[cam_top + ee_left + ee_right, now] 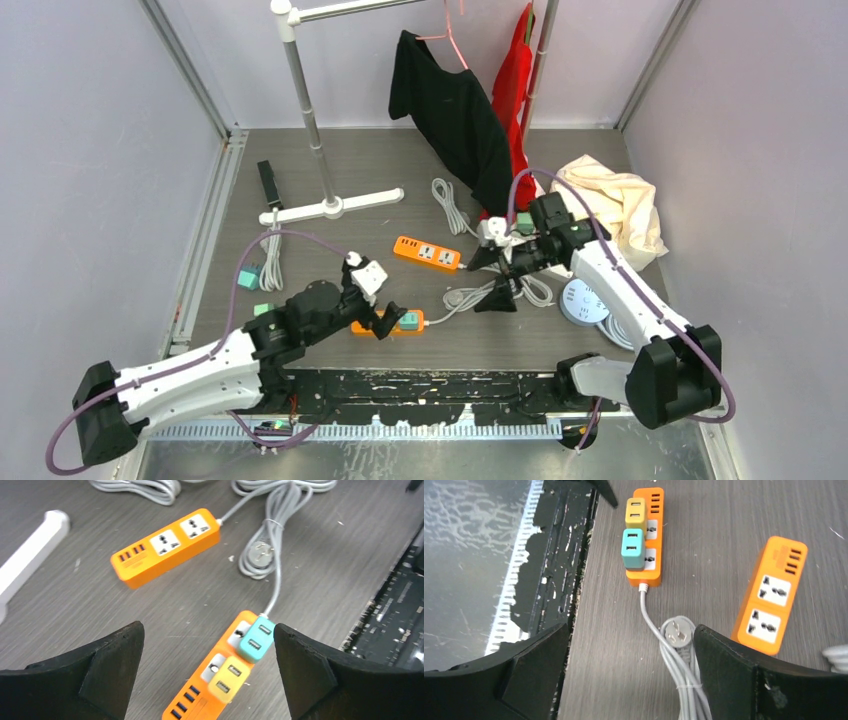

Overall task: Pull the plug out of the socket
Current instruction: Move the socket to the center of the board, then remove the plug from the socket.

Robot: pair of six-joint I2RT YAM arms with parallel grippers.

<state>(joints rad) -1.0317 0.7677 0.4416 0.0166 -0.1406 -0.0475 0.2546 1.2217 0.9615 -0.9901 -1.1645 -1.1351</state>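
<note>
An orange power strip [200, 690] lies near the table's front edge with a teal plug [256, 640] and a yellow plug [229, 677] seated in its sockets. My left gripper [207, 627] is open above it, both plugs in the gap between the fingers, touching neither. The top view shows that gripper [378, 312] over the strip's left end, with the teal plug [408, 320] showing. My right gripper [630, 630] is open over the strip's grey cord [649, 615], holding nothing. In that view the strip [651, 575] is farther away, beside its cord's loose grey plug [675, 634].
A second orange strip [427, 252] lies bare at mid-table. Coiled grey cords [452, 205], a white rack base [330, 207], hanging black [450, 110] and red [515, 90] clothes, a cream cloth [615, 200] and a white round device [583, 300] surround it. A black rail [420, 395] lines the near edge.
</note>
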